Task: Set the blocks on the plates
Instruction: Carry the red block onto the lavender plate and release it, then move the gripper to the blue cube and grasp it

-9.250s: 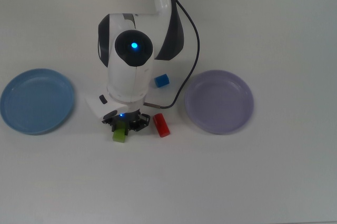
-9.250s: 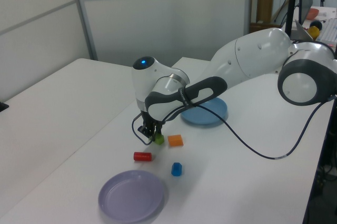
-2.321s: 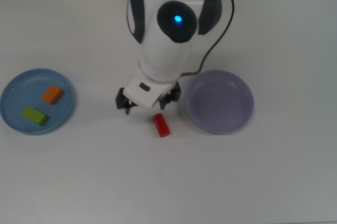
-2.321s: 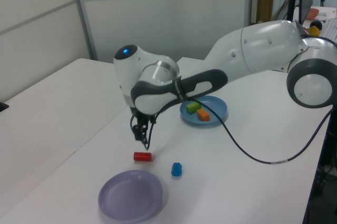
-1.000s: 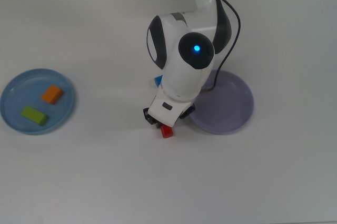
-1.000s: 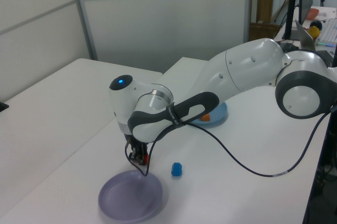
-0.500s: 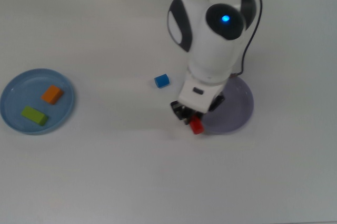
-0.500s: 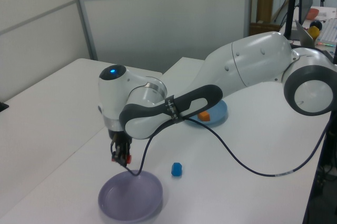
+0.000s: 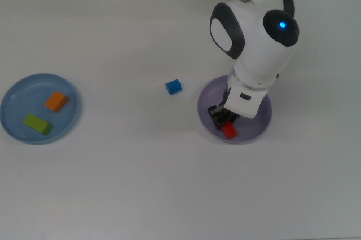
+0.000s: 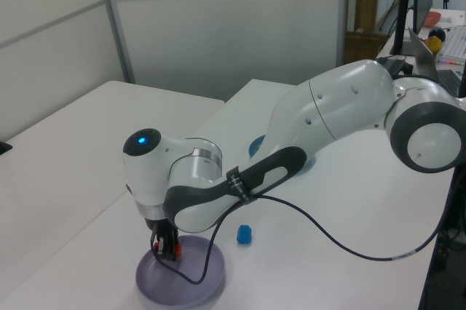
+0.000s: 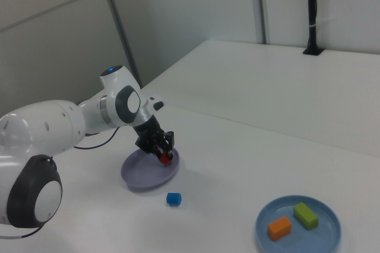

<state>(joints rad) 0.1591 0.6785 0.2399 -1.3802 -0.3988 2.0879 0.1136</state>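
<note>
Jaws of the robot's gripper [image 9: 224, 121] are closed on the red block [image 9: 229, 130], holding it just above the inside of the lavender plate [image 9: 256, 124], toward the top view's lower left part of that plate. No brand names, labels or readable writing appear on the blocks or the plates; the arm has white lettering on a dark band and a blue light [image 9: 281, 25] glowing on its white housing. The blue cube [image 9: 173, 87] lies on the white worktop [image 9: 169, 183], near the lavender plate on the top view's left and apart from it. Well away, at the top view's far left, the light blue plate [image 9: 14, 93] carries the orange block [image 9: 56, 101] and the green block [image 9: 35, 123], lying near each other. In the left view the arm hides almost all of the light blue plate and both blocks on it, whereas the right view shows them plainly. The right view also shows the red block clear of the plate floor, which the top view cannot settle.
</note>
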